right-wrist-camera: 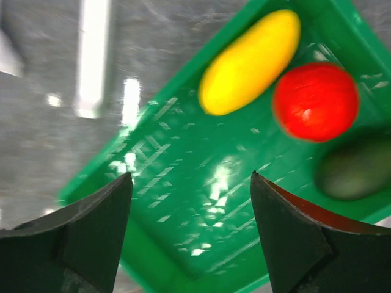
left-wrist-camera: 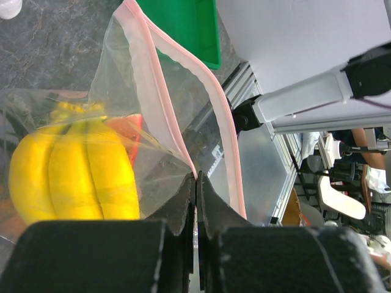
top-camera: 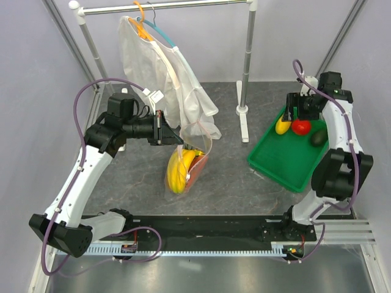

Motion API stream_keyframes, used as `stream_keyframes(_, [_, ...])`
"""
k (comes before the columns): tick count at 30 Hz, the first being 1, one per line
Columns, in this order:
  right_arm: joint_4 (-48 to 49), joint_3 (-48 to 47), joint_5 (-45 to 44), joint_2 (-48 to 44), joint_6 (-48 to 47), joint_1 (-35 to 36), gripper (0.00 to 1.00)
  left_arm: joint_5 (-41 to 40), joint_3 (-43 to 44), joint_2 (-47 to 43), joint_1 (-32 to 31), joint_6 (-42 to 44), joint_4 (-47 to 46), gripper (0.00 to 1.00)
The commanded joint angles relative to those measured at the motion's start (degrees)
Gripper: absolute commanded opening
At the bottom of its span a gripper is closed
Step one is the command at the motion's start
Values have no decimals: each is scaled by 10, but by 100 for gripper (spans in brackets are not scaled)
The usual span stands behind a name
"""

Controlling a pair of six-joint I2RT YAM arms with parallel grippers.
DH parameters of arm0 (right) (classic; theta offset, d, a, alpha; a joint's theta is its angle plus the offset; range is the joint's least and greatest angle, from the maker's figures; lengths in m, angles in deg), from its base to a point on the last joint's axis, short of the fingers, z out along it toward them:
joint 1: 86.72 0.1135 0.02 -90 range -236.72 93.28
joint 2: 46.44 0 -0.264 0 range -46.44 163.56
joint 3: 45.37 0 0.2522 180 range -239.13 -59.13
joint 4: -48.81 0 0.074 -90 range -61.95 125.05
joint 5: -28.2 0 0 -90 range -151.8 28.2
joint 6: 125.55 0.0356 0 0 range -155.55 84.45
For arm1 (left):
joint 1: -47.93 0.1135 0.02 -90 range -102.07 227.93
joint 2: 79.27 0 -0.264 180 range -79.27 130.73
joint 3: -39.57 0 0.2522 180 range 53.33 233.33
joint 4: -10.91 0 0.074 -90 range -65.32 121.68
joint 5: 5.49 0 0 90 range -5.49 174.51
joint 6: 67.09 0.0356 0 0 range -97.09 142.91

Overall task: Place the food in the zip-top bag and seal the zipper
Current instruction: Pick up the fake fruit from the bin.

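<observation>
1. The green tray (top-camera: 278, 163) sits on the dark table (top-camera: 232, 183). Every place below is given relative to this tray.
2. The right gripper (right-wrist-camera: 190, 213) hovers over the tray's far end. Its two fingers are spread wide with nothing between them.
3. Three toy foods lie in that far end of the tray. A yellow oval piece (right-wrist-camera: 250, 61) is toward the tray's left wall, and a red ball (right-wrist-camera: 316, 102) sits just beside it. A dark green lump (right-wrist-camera: 354, 168) lies toward the right wall.
4. The clear bag (top-camera: 198, 143) hangs well to the left of the tray and apart from it, with its mouth uppermost.
5. The left gripper (left-wrist-camera: 195, 181) is clamped on the bag's mouth edge, its fingers pressed together over the plastic.
6. The zipper strip (left-wrist-camera: 153, 91) shows as two pink bands standing apart, so the mouth gapes. In the left wrist view, a corner of the tray shows beyond the opening.
7. A yellow banana bunch (top-camera: 178, 171) fills the bottom of the bag. A red piece (top-camera: 198, 172) lies against it on the side nearer the tray.
8. Whether the bag's bottom rests on the table cannot be told.
9. A white garment (top-camera: 156, 67) on a hanger hangs from a rail (top-camera: 165, 7) behind the bag, left of the tray. The foot of the rail's post (top-camera: 244, 122) stands near the tray's far left corner.
</observation>
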Motion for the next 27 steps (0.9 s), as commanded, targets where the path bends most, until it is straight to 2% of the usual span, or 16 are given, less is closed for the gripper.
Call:
stream_keyframes(1, [7, -71, -59, 83, -198, -3, 86, 12, -7, -13, 4, 11, -19, 2])
stream_keyframes(4, [-40, -109, -90, 141, -278, -22, 89, 15, -14, -14, 3, 13, -20, 2])
stream_keyframes(7, [-65, -116, -141, 163, -288, -39, 91, 16, -19, -16, 4, 15, -21, 2])
stream_keyframes(9, [-59, -95, -164, 151, -294, -50, 98, 16, -24, -17, 4, 13, -25, 2])
stream_keyframes(14, [-22, -34, -226, 137, -325, -73, 98, 21, -26, -13, 4, 13, -28, 2])
stream_keyframes(21, [4, -56, -279, 182, -373, -78, 98, 26, -24, -14, 4, 23, -26, 2])
stream_keyframes(27, [3, -88, -291, 226, -369, -78, 98, 26, -26, -13, 4, 25, -24, 2])
